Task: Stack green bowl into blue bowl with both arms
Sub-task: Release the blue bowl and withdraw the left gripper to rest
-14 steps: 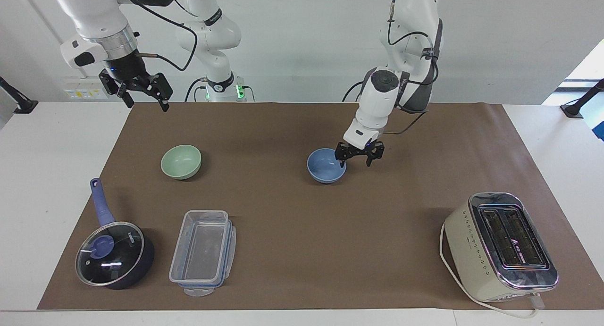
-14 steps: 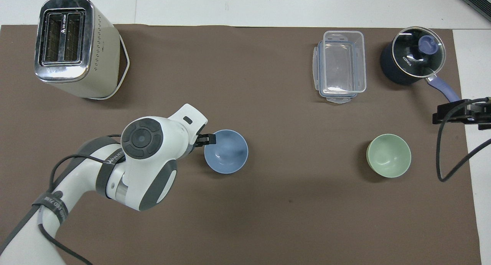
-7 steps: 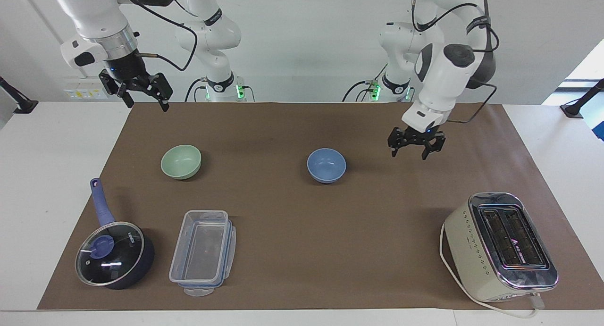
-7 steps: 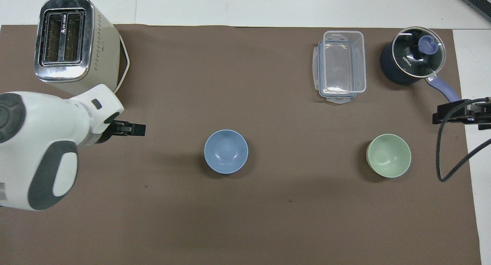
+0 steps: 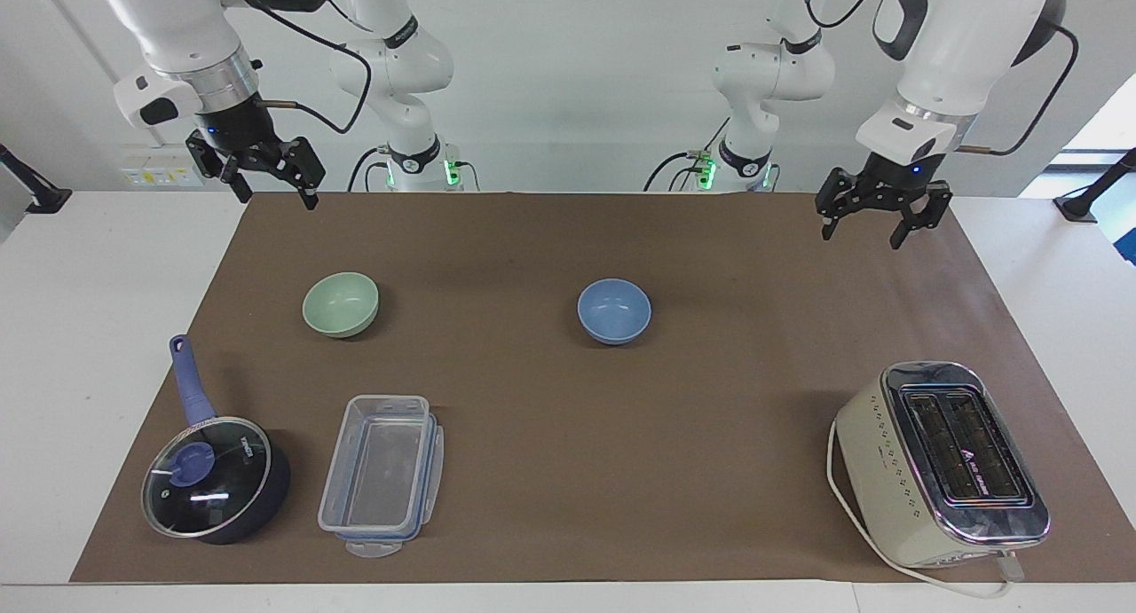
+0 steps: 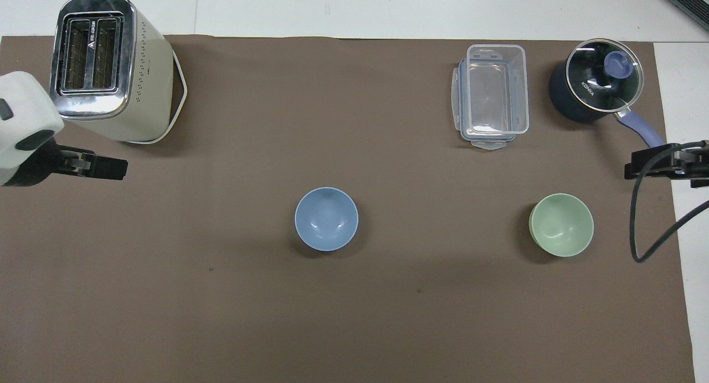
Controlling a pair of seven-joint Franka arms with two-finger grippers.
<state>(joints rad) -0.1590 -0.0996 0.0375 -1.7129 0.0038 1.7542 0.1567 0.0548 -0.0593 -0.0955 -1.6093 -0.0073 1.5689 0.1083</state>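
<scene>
The blue bowl stands upright on the brown mat near the middle of the table; it also shows in the overhead view. The green bowl stands upright toward the right arm's end, apart from the blue bowl. My left gripper is open and empty, raised over the mat's edge at the left arm's end. My right gripper is open and empty, raised over the mat's side at the right arm's end, where it waits.
A cream toaster stands farther from the robots at the left arm's end. A clear plastic container and a dark blue saucepan with a glass lid stand farther from the robots than the green bowl.
My left gripper has left the blue bowl's rim, risen and swung away to the left arm's end of the table. The blue bowl has stayed in place. The right arm has not moved.
</scene>
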